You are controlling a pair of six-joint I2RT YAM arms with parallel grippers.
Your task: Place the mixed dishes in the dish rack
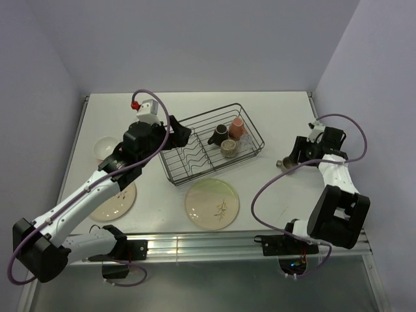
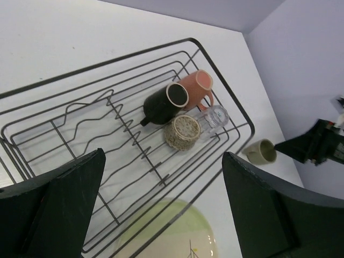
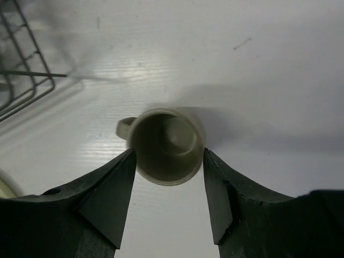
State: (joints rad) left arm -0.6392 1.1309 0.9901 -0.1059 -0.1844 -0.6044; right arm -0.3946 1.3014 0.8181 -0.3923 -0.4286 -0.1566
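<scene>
The black wire dish rack (image 1: 195, 158) (image 2: 64, 115) holds a dark mug (image 1: 218, 135) (image 2: 164, 103), a pink mug (image 1: 237, 128) (image 2: 196, 87), a speckled mug (image 1: 228, 148) (image 2: 181, 132) and a clear glass (image 2: 215, 116). My left gripper (image 1: 179, 135) (image 2: 161, 209) hovers open over the rack's back left corner. An olive mug (image 1: 285, 164) (image 3: 166, 145) stands upright on the table right of the rack. My right gripper (image 1: 290, 162) (image 3: 168, 156) is closing on it. A green-tinted plate (image 1: 212, 204), a pink-tinted plate (image 1: 114, 201) and a small bowl (image 1: 104, 148) lie on the table.
The rack's wavy dividers (image 2: 107, 115) on its left half hold nothing. The rack's corner (image 3: 27, 80) shows at the upper left of the right wrist view. A metal rail (image 1: 214, 244) runs along the table's near edge.
</scene>
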